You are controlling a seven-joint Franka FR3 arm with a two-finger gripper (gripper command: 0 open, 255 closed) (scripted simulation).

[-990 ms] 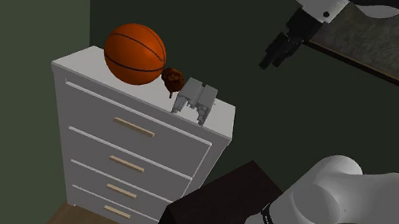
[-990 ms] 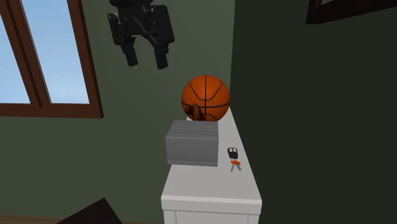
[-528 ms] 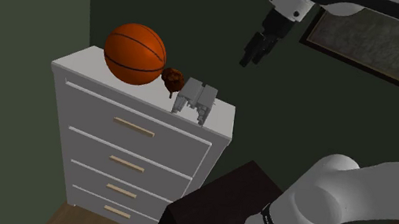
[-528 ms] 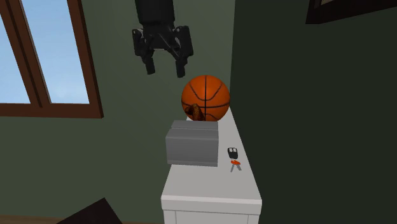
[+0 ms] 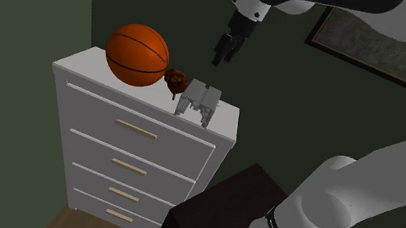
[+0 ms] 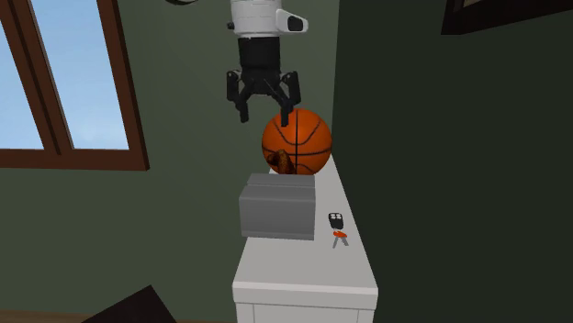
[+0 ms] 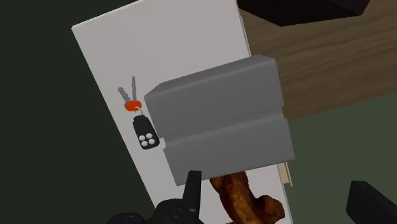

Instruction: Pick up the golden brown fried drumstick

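Drumstick (image 5: 175, 79) sits on top of the white dresser (image 5: 133, 153), wedged between the basketball (image 5: 137, 54) and a grey box (image 5: 200, 102). It's dark reddish brown and looks like it's right up against the ball, with the box just beside it on the other side. In the wrist view it shows past the edge of the box, lined up in the gap between the two black fingers.

Gripper (image 6: 264, 116) hangs in the air above that end of the dresser, pointing down, well clear of everything. Its fingers are spread wide with nothing in them.

Other stuff up there: a set of keys with a black fob and an orange tag (image 7: 141, 124) lies flat on the dresser top, near the box on the wall side. In the second exterior view, a window (image 6: 64, 83) with a brown frame is at the left.
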